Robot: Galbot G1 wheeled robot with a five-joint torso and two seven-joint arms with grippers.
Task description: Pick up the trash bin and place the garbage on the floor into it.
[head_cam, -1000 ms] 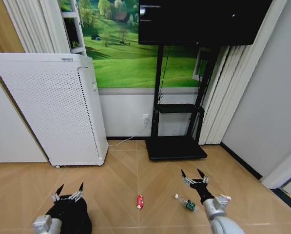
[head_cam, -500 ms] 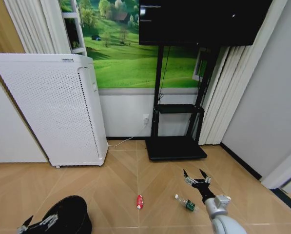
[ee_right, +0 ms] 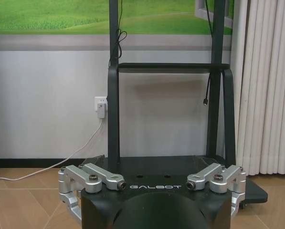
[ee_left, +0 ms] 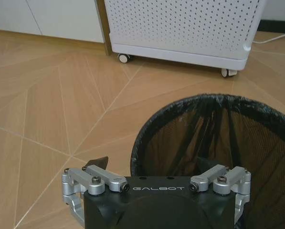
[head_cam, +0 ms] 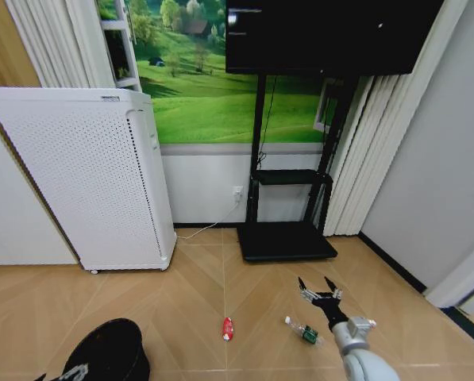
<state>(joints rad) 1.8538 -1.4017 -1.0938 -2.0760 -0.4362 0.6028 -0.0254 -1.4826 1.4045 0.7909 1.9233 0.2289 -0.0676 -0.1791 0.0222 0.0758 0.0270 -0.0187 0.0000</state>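
The left gripper (ee_left: 156, 183), fingers spread apart, hangs just above the near rim of the trash bin (ee_left: 214, 138), which stands on the floor (head_cam: 189, 294) before a white perforated appliance (head_cam: 86, 182). The right gripper (head_cam: 317, 287), also spread, points toward the TV stand. The mesh bin looks light and stiff; its rim seems the best hold.

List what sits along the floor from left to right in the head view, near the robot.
trash bin → small red piece of garbage → clear bottle with green label → right tool, open above the floor.
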